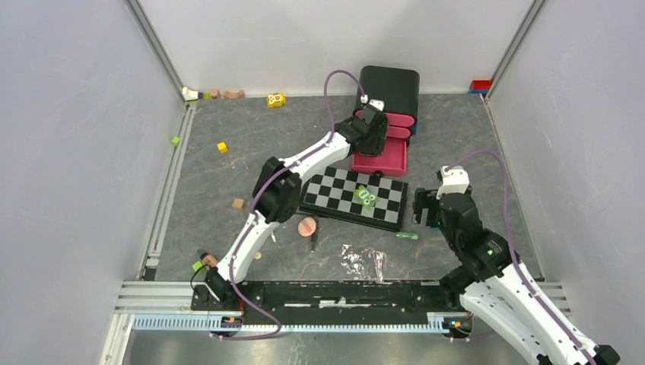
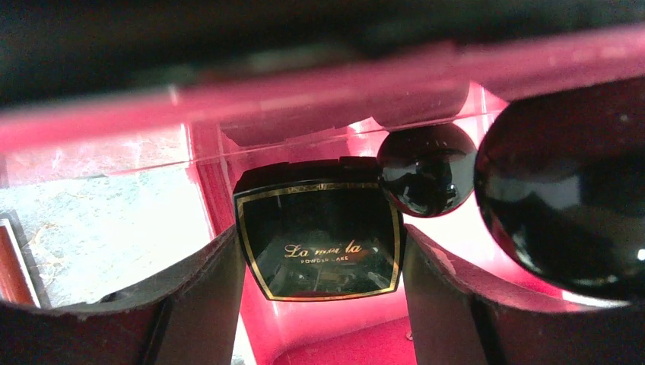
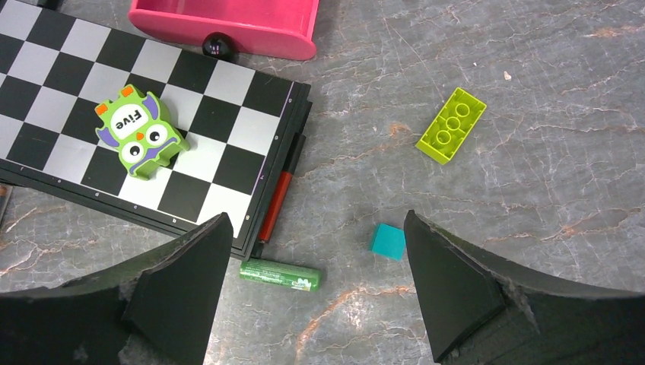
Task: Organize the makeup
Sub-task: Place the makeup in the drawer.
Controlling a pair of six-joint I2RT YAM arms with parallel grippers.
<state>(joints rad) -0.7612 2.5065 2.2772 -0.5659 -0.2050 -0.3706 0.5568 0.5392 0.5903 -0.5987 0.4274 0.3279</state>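
- Left wrist view: the left end effector (image 2: 323,237) pinches the black square compact (image 2: 318,251). Its fingers (image 2: 205,296) press against two opposite sides, and the gold-edged lid faces the camera.
- The compact is inside the pink drawer (image 2: 327,338), with pink walls around it. Two glossy black knobs (image 2: 426,171) are just to its right.
- In the top external view, the left arm reaches to the pink drawer unit (image 1: 395,122) at the far side of the worktop (image 1: 228,182). One drawer is pulled out toward the chequered board (image 1: 335,190).
- The right end effector (image 3: 317,220) is spread wide and holds nothing. It hovers over the worktop just right of the board.
- Below it, the small green tube (image 3: 279,274) lies on the worktop near the board's corner.
- A thin red and dark pencil (image 3: 278,194) lies along the board's right edge, touching it.
- The round peach puff (image 1: 307,226) lies on the worktop just in front of the board.
- An owl block (image 3: 141,131) stands on the board. A teal block (image 3: 388,241) and a lime brick (image 3: 451,125) lie to the right, apart from each other.
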